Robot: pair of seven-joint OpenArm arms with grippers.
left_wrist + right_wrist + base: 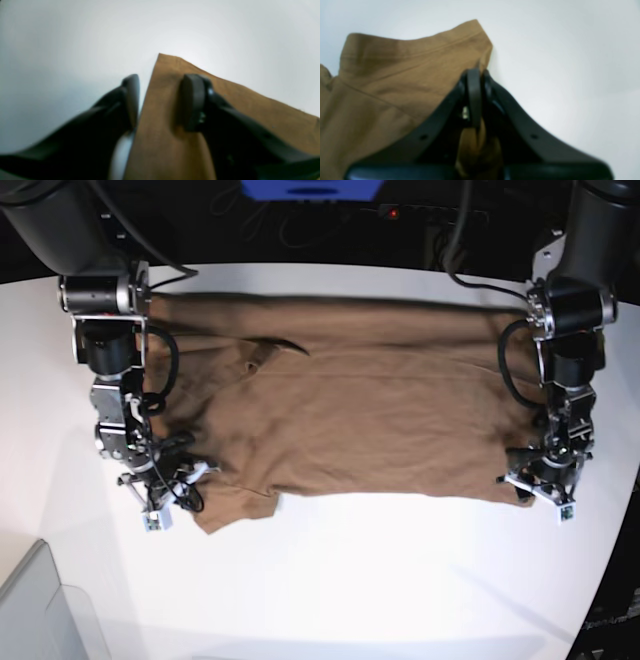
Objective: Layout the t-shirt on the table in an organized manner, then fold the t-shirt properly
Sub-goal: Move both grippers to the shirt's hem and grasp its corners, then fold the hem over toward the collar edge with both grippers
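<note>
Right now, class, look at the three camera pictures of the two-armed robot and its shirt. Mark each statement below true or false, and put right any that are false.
1. The right gripper is shut on a bunched bit of the t-shirt. True.
2. The t-shirt is folded into a neat small square. False: it lies spread wide across the table, with wrinkles.
3. The left gripper has its jaws apart at the shirt's corner, one finger over the cloth and one over the bare table. True.
4. The t-shirt is blue. False: it is tan-brown.
5. A grey see-through bin stands at the near corner of the table. True.
6. Both arms hang over the shirt's middle. False: one is at each end.
</note>
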